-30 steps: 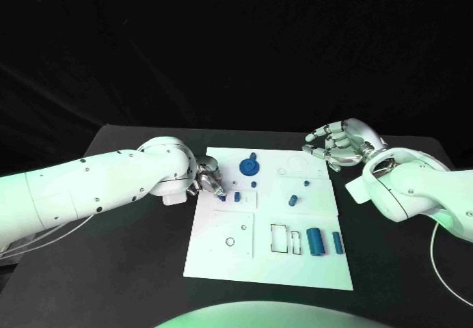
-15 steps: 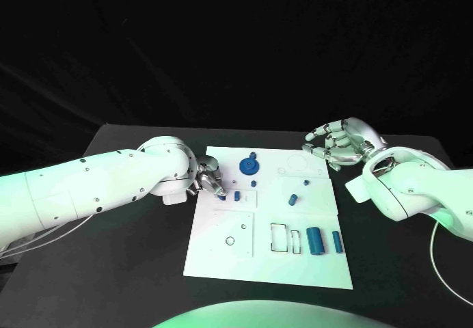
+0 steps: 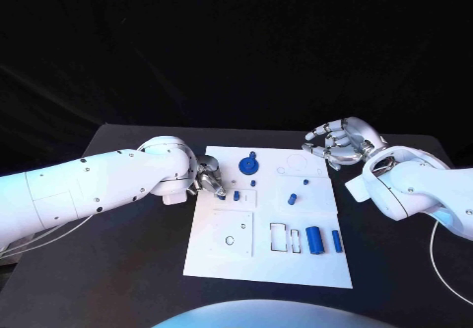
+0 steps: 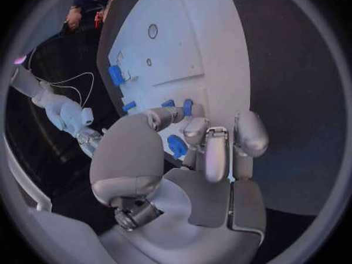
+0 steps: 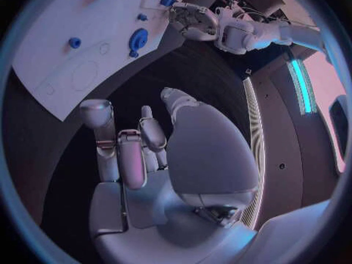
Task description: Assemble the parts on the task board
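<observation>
Nothing has moved since the earlier frames. The left robot hand (image 3: 206,179), at the middle left of the frame, has its fingers bunched at the white board's (image 3: 236,263) left edge beside a small blue part (image 3: 236,195); whether it holds anything cannot be told. The right robot hand (image 3: 338,143) hovers curled and empty above the black worktop (image 3: 128,273), upper right.

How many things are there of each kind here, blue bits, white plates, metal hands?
Blue parts: 9 seen, one partly hidden
White task board: 1
Hands, left hand and right hand: 2
Total: 12
</observation>
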Available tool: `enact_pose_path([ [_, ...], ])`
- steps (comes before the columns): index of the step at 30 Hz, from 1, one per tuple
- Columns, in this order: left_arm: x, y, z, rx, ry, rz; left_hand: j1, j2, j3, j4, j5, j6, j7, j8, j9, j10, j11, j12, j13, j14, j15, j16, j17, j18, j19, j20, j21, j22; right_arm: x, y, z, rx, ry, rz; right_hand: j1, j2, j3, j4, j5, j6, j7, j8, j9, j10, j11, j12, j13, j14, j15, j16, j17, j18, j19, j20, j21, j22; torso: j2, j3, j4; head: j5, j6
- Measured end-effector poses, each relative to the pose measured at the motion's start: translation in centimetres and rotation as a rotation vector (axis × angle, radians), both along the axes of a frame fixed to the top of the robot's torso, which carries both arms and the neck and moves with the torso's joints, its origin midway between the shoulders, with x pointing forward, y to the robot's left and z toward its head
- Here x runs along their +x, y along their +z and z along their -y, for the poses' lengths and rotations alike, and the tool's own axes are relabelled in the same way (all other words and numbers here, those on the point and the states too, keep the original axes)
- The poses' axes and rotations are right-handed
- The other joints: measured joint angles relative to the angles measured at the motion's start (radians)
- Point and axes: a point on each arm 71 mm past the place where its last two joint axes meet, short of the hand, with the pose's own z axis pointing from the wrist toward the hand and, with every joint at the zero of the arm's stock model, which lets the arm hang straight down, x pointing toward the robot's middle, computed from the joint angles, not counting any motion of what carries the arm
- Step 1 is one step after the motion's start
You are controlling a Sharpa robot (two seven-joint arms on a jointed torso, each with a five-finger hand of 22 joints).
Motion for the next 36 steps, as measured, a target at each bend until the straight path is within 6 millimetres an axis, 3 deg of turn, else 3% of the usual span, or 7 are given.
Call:
enact_pose_path([
  [5,0.02,-0.01,0.08,0.001,-0.001,0.000,-0.010,0.009,0.000,0.000,0.000,0.000,0.000,0.005,0.000,0.007,-0.003,0.005,0.007,0.003,-0.004,0.000,0.000,0.000,0.000,0.000,0.000,0.004,0.00,0.00,0.01,0.000,0.000,0.000,0.000,0.000,0.000,0.000,0.000,0.000,0.000,0.000,0.000,0.000,0.000,0.000,0.000,0.000,0.000,0.000,0.000,0.000,0.000,0.000,0.000,0.000,0.000,0.0001,-0.0003,-0.001,-0.002],
  [13,0.10,-0.07,0.17,0.004,0.001,-0.001,-0.063,0.002,0.005,-0.006,-0.010,0.014,-0.012,0.010,0.003,0.013,-0.009,0.005,0.009,0.002,-0.009,0.000,0.000,0.000,0.003,-0.004,0.000,0.005,-0.01,0.00,0.05,0.000,-0.001,0.000,0.000,0.000,0.000,0.000,0.000,0.000,0.000,0.000,0.000,0.000,0.000,0.000,-0.001,0.000,0.000,0.000,0.000,0.000,0.000,0.000,-0.004,-0.001,0.000,0.0003,-0.0004,-0.002,-0.004],
  [14,0.10,-0.07,0.20,0.004,0.001,-0.001,-0.071,0.000,0.048,-0.054,-0.014,0.012,-0.013,0.011,0.002,0.013,-0.009,0.005,0.009,0.003,-0.011,0.000,0.000,0.000,0.004,-0.004,0.000,0.005,-0.01,0.00,0.06,0.000,-0.001,0.000,0.000,0.000,0.000,0.000,0.000,0.000,0.000,0.000,0.001,0.000,0.000,0.000,-0.002,0.000,0.000,0.000,0.000,0.000,0.000,0.000,-0.007,-0.003,0.000,0.0003,-0.0004,-0.003,-0.004],
  [25,0.19,-0.13,0.17,0.004,0.005,-0.003,-0.096,0.002,0.043,-0.063,-0.017,0.016,-0.017,0.013,-0.004,0.013,-0.009,0.005,0.011,0.000,-0.014,0.000,0.000,0.000,0.003,-0.004,0.000,0.003,-0.01,0.00,0.08,0.000,-0.002,0.000,-0.004,-0.004,0.000,0.000,0.000,0.000,0.000,0.000,0.001,0.000,0.000,0.000,-0.002,0.000,0.000,0.000,0.000,0.000,0.000,0.000,-0.007,-0.003,-0.001,0.0002,-0.0002,-0.004,-0.004],
  [36,0.31,-0.23,0.08,0.006,0.010,-0.006,-0.123,-0.002,-0.055,-0.004,-0.021,0.034,-0.034,0.006,-0.013,0.013,-0.009,0.005,0.015,0.000,-0.014,0.000,0.000,0.000,0.007,-0.007,0.000,0.002,-0.02,0.01,0.10,0.000,-0.002,0.000,-0.004,-0.004,0.000,0.000,0.000,0.000,0.000,0.000,0.001,0.000,0.000,0.000,-0.004,0.000,0.000,-0.004,0.000,0.000,0.000,0.000,-0.007,-0.005,-0.001,0.0000,0.0001,-0.005,-0.005],
])
